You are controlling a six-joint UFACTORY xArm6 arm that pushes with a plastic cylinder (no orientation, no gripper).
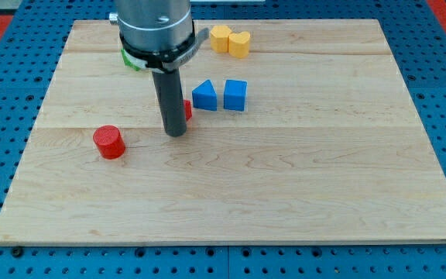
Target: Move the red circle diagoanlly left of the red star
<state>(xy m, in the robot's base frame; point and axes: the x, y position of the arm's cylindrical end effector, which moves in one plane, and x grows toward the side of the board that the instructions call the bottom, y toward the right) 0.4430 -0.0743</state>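
At nine o'clock of my tip [176, 133], which grasps nothing, the red circle [109, 142] sits apart, already diagonally left of the half-hidden red star [186, 109].

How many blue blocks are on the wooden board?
2. A blue triangle and a blue cube sit side by side above the board's middle, just to the view's right of my tip. The arm could hide another one behind it.
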